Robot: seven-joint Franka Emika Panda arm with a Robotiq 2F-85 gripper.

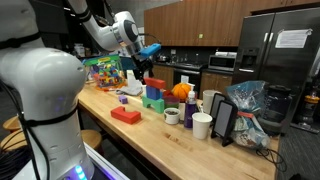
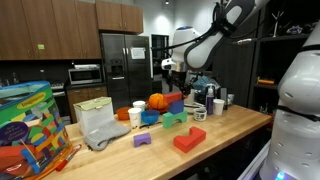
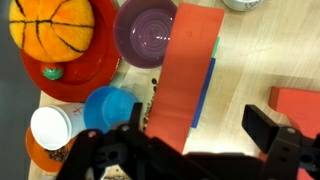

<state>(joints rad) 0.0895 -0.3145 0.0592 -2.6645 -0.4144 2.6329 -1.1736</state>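
My gripper (image 3: 200, 130) is open and empty, hovering above a stack of blocks with a long red block (image 3: 183, 70) on top and blue and green edges showing beneath it. Both exterior views show the gripper (image 1: 148, 62) (image 2: 175, 72) a little above this stack (image 1: 153, 92) (image 2: 176, 103). An orange ball (image 3: 52, 28) rests on a red plate (image 3: 85, 75) beside a purple bowl (image 3: 145, 35). A blue cup (image 3: 108, 105) and a white cup (image 3: 48, 128) stand near the left finger.
A flat red block (image 1: 126, 115) (image 2: 188, 140) lies near the counter's front edge. A purple block (image 2: 142, 139), a green block (image 2: 172, 121), mugs (image 1: 201, 125), a tablet (image 1: 224, 120) and a colourful toy box (image 2: 25, 125) also sit on the wooden counter (image 1: 170, 145).
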